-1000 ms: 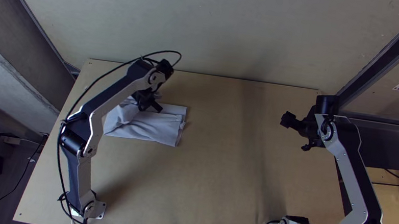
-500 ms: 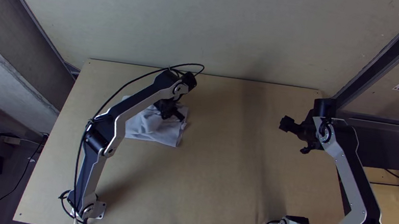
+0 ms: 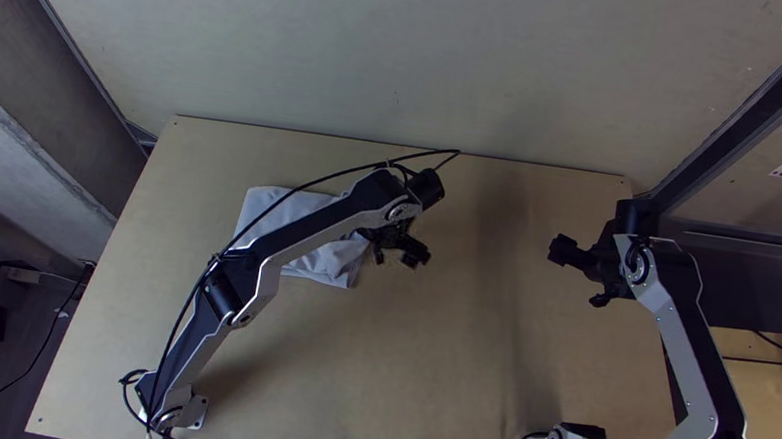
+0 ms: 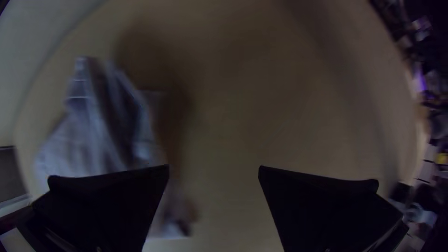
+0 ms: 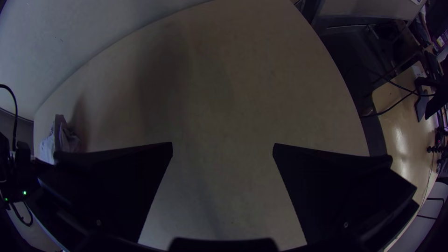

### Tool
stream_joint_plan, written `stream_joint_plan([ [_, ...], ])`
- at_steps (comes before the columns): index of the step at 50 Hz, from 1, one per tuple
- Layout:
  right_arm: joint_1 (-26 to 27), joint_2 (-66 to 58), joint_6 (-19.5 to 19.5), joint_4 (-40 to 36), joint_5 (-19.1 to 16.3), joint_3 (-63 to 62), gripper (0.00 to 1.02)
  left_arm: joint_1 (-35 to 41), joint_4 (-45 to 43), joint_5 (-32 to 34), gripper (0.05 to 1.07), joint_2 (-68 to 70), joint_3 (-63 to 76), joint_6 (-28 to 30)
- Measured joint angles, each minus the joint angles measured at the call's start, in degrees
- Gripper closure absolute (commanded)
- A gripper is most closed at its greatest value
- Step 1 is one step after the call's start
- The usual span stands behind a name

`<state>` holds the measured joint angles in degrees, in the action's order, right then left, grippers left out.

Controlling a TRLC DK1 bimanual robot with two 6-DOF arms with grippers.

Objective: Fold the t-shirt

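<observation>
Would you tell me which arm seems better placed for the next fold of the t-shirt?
Probably the left: the left gripper hangs open near the t-shirt, while the right gripper, also open, is across the table.

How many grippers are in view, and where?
2: the left gripper, by the pale t-shirt; the right gripper, over the right side of the table.

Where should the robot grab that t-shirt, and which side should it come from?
I'd go for the raised fold on the t-shirt, at the end facing the middle of the table. Come down from above with the left tool, straddling the fold. It appears to stand up from the cloth around it, so it should be easier to pinch.
</observation>
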<state>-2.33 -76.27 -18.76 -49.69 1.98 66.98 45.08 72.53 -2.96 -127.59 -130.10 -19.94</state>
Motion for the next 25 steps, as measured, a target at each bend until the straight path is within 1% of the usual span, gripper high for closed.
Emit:
stream_joint_plan([
  [2, 0.11, 0.13, 0.20, 0.00, -0.02, 0.00, 0.04, -0.15, -1.49, 5.03, 0.09, 0.24, 0.00, -1.33],
  [6, 0.15, 0.63, 0.68, 0.04, 0.00, -0.26, 0.04, -0.98, -3.30, 8.11, 0.09, 1.09, -0.04, -2.64],
  [15, 0.94, 1.07, 1.51, 0.09, -0.02, -0.31, 0.04, -4.37, -3.69, 9.77, 0.09, 4.28, -0.20, -3.32],
  [25, 1.03, 1.07, 2.34, 0.83, -0.02, -0.28, 0.04, -9.27, -3.67, 10.08, 0.09, 9.31, -0.20, -3.02],
])
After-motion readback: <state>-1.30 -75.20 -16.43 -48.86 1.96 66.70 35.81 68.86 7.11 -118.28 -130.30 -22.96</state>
